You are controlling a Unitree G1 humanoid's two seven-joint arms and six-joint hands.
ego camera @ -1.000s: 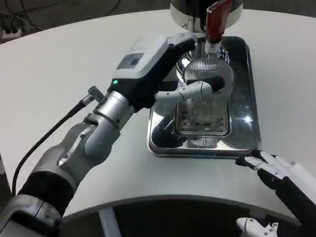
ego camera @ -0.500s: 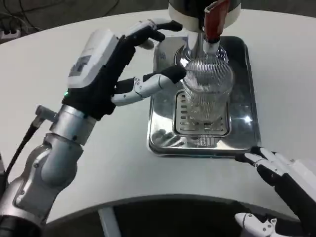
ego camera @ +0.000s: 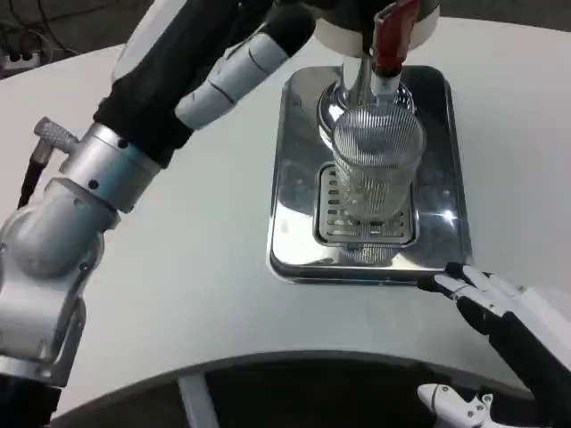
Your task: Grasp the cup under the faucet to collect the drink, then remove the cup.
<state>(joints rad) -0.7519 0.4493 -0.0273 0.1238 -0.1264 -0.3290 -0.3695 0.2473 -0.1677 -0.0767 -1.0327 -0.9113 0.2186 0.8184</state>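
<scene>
The ribbed clear cup (ego camera: 376,169) on the tray (ego camera: 285,241) grate looks rigid, light, slippery; grip mid-wall. Left hand (ego camera: 232,62) reaches toward the dispenser, its fingers hidden, so I cannot tell their state. Right hand (ego camera: 500,312) rests spread beside the tray's near right corner, holding nothing.

No legible text, labels, brands, numbers or signs appear anywhere in the frame, including on the dispenser (ego camera: 370,22) at upper centre.

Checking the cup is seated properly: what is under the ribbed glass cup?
The glass cup stands on the slotted drain grate of the steel drip tray, below the red-handled faucet. The grate shows through and around the cup; what lies beneath the grate is hidden.
</scene>
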